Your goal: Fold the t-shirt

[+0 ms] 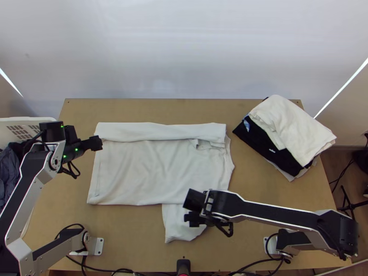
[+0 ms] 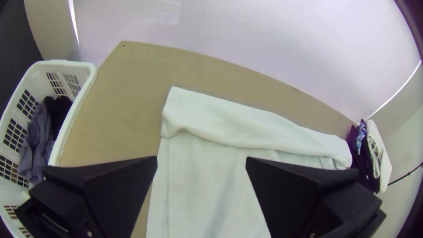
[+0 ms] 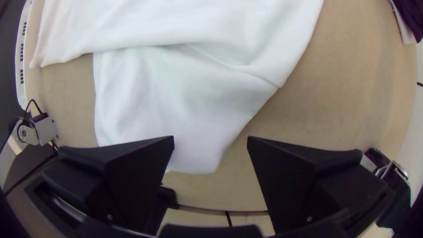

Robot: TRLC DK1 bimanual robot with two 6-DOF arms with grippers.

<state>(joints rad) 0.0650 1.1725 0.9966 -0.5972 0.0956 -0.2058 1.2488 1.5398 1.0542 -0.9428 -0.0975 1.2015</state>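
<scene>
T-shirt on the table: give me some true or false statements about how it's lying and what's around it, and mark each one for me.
1. The t-shirt has a strip along its far side folded over. True.
2. A sleeve sticks out past the near edge of the t-shirt. True.
3. The folded pile lies to the left of the t-shirt. False: the pile is to its right.
4. The left gripper's jaws are shut on the sleeve. False: the left gripper has its jaws open and holds nothing.
5. The basket holds dark clothes. True.
</scene>
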